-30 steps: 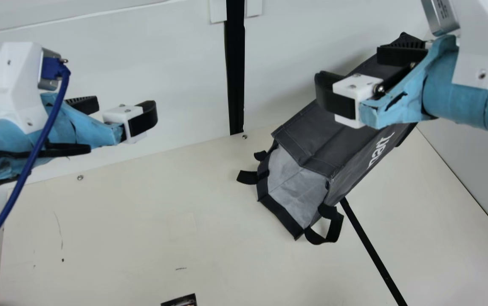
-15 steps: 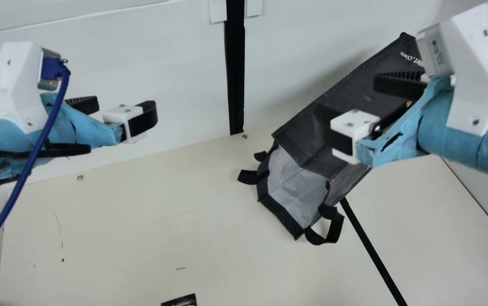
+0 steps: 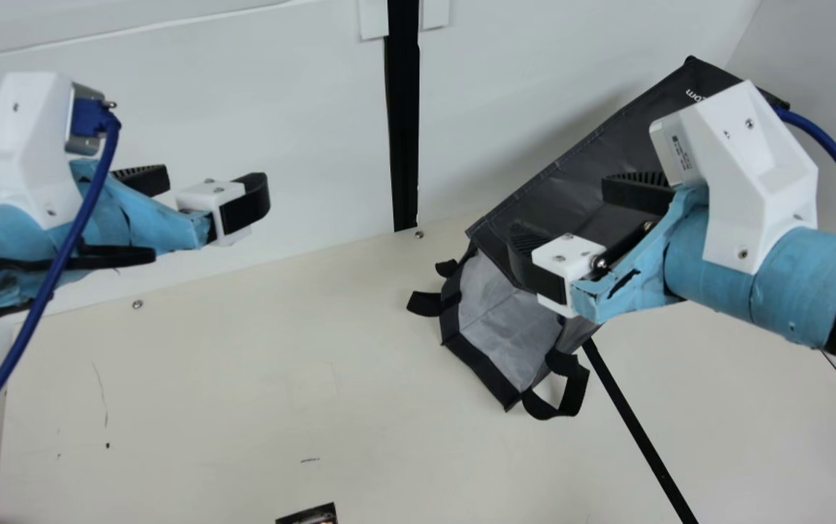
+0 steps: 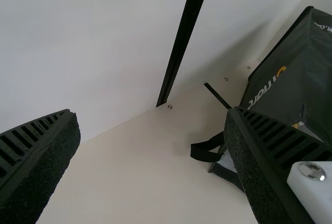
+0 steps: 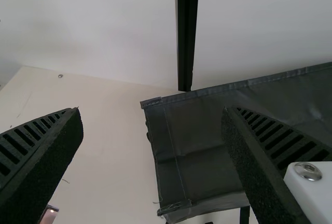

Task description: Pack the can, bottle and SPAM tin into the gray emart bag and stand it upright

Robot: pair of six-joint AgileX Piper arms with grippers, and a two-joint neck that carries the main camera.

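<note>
Main view, checked left to right: your left gripper point(image 3: 214, 180) records no change over the last second and sits well apart from the bag, off to its left. The dark-edged item point(image 3: 308, 515), cut off by the view's lower border, is likewise unmoved, on the near left side of the bag; you cannot identify it from what is exposed. The gray emart bag point(image 3: 585, 164) itself holds its place, tilted over with its mouth point(image 3: 508, 327) facing near left. Your right gripper point(image 3: 561, 217) has come nearer and leftward across the bag, and now hovers by the mouth end.

Finding: the bag is not upright, so the final requirement is unmet. The shift probably brings you either to the bag's edge or onward to something to pack; neither is confirmed. Whether the bag holds anything, you cannot tell.

Pose, same order. Your left arm extends roughly level from left of the bag, claw pointing toward it, released, with a wide empty gap confirmed in the left wrist view. Your right arm enters from the right of the bag and angles across it, claw aimed past the mouth, also released and gripping nothing. Contact with the fabric is not established. Advise minding the handle point(image 3: 572, 397) beside the mouth; it could snag.
</note>
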